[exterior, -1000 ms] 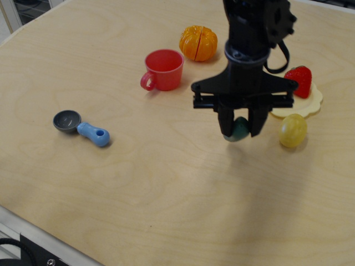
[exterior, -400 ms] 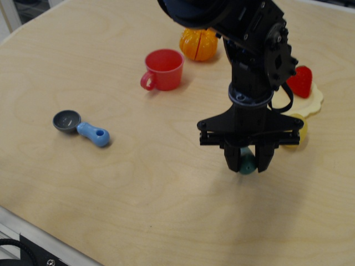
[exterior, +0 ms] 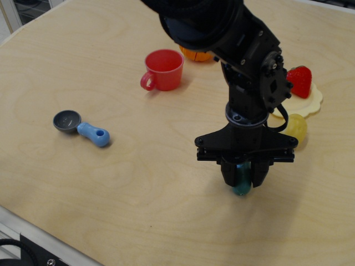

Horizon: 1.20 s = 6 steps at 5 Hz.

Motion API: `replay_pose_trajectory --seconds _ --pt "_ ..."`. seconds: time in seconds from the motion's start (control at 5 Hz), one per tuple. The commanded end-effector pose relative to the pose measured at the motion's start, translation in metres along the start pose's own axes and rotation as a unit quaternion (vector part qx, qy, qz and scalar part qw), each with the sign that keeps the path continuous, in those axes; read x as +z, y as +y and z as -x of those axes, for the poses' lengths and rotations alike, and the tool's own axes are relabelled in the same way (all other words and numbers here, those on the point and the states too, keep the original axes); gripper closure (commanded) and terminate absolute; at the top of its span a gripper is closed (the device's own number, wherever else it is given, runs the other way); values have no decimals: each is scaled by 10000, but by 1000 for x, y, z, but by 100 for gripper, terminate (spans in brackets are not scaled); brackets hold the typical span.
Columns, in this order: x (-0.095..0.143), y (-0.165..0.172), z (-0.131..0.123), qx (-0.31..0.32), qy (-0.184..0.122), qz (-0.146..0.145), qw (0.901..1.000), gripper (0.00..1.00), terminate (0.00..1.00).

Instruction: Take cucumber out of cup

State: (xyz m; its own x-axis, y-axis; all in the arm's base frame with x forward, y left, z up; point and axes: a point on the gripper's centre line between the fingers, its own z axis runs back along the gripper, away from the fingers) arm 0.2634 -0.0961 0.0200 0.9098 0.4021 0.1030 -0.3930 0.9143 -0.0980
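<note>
The red cup stands upright on the wooden table at the back centre, its handle to the left, and looks empty from here. My black gripper is well to the front right of the cup, low over the table. Its fingers are shut on the dark teal-green cucumber, whose rounded tip pokes out below them, at or just above the tabletop.
A grey scoop with a blue handle lies at the left. An orange toy sits behind the arm. A strawberry rests on a pale plate, with a yellow lemon toy beside it. A metal table edge runs front left.
The gripper has carried the cucumber toward the front of the table, away from the cup, and lowered it close to the tabletop. Nothing else has moved.
</note>
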Motion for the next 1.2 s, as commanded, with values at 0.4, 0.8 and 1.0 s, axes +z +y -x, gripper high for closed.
replay_pose_trajectory --seconds 0.4,0.8,1.0 --pt "61 10 -19 188 -447 223 9986 0 0" --pt "61 10 -19 188 -447 223 9986 0 0" --pt "61 10 -19 188 -447 223 9986 0 100"
